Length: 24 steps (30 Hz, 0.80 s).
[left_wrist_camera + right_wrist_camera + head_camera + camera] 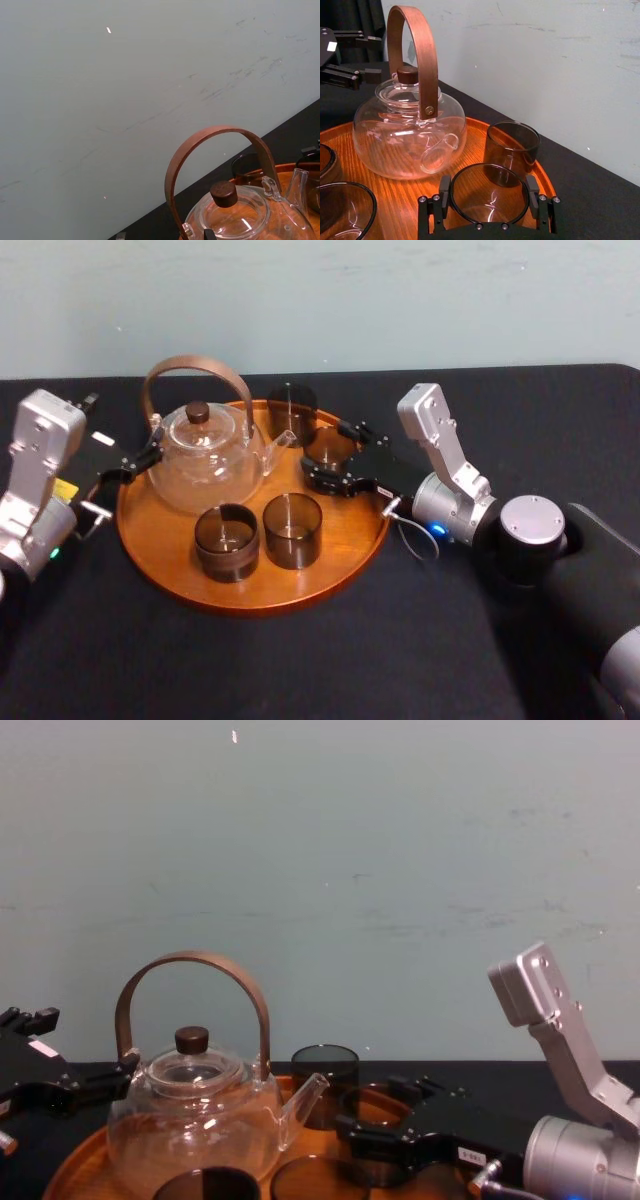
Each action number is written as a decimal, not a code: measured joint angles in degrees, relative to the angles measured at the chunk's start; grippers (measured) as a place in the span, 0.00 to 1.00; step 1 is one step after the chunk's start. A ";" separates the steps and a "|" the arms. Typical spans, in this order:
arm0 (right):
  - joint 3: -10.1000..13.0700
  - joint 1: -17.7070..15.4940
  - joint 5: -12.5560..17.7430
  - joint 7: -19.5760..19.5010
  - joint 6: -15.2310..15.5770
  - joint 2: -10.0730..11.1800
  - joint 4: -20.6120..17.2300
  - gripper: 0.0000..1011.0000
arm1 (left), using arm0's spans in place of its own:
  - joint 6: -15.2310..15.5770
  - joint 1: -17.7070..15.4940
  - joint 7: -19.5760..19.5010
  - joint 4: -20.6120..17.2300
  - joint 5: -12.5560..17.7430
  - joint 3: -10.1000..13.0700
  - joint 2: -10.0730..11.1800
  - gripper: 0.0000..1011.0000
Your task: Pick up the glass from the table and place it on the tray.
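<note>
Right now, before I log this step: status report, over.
Right gripper shut on glass, over tray's right side. Left gripper open beside teapot. Rear glass close behind.

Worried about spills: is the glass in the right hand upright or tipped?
Upright. In the right wrist view the glass stands rim up, level, between the fingers of the right hand, over the tray.

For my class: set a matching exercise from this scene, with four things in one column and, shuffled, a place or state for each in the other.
Things
1. teapot
2. tray
3. right end effector
4. left end effector

Places and states
a. open, at the tray's left rim
b. lying on the black table
c. standing on the tray, handle upright
d. shut on a brown glass at the tray's right side

Pairs: 1-c, 2-b, 3-d, 4-a
</note>
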 joint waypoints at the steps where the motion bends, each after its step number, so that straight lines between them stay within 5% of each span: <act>1: 0.00 0.00 0.00 0.00 0.00 0.01 0.00 0.90 | 0.00 0.00 0.00 0.00 0.00 0.00 0.00 1.00; 24: 0.01 -0.13 0.03 -0.10 0.16 0.11 -0.20 0.95 | 0.00 0.00 0.00 0.00 0.00 0.00 0.00 1.00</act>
